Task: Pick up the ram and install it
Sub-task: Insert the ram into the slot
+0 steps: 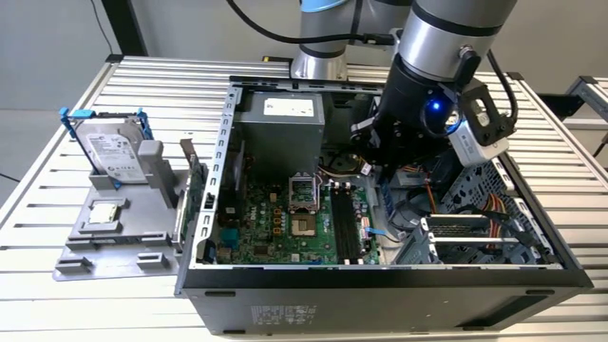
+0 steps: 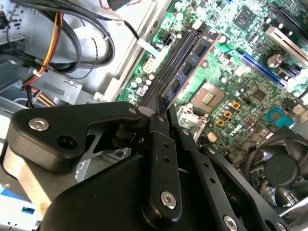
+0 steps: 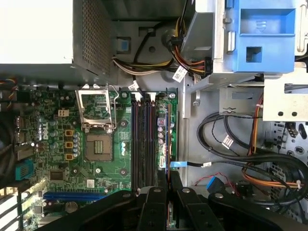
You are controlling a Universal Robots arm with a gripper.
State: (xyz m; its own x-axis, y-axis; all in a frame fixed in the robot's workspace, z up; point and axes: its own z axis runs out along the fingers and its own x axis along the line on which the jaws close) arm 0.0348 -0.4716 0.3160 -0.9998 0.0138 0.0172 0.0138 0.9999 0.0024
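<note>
The ram (image 3: 162,137), a long thin blue circuit-board stick with black chips, stands in the green motherboard's (image 3: 57,144) slot, pinched at one end by the black hand (image 3: 168,185).

Arm reaching down into the case from about 12 o'clock, wrist pointing straight down. Gripper (image 2: 162,107) fingers (image 3: 155,204) pinched close together, tips low over the board at around 3 o'clock.

hard drive (image 1: 112,151) upright in grey holder (image 1: 133,239) | processor chip (image 1: 105,212) flat | open computer case (image 1: 380,299)
</note>
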